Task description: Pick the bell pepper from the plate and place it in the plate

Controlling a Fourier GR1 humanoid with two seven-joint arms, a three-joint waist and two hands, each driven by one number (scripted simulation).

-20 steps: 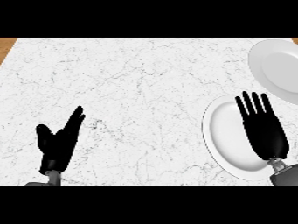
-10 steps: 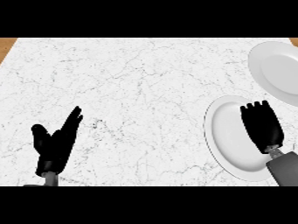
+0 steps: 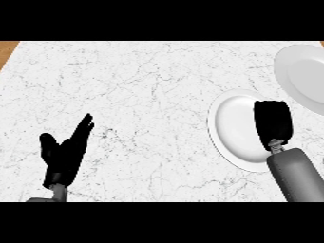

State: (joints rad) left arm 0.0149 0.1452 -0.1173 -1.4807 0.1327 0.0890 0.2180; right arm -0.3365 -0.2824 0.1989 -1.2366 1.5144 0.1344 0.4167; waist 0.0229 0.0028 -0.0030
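While the right hand (image 3: 272, 122) is hanging over the near plate (image 3: 233, 128), its fingers are bending downward into a curl, so that from above they are looking short and bunched. The bell pepper is not showing anywhere; judging by the task, it is probably lying beneath that hand on this plate, hidden by the black palm, and the curl suggests the fingers are closing round it, though whether they are actually pinching anything cannot be told. The grey forearm (image 3: 299, 175) is coming in from the lower right edge, which is putting the wrist over the plate's near rim. The second plate (image 3: 311, 76) is sitting farther back at the counter's right edge, apart from the first, and it is likely the place where the pepper is meant to go. At lower left, the left hand (image 3: 64, 153) is resting over the marble counter (image 3: 136, 95), well apart from both plates, fingers straight and pointing up with the thumb spread, holding nothing and playing no part in the grasp.
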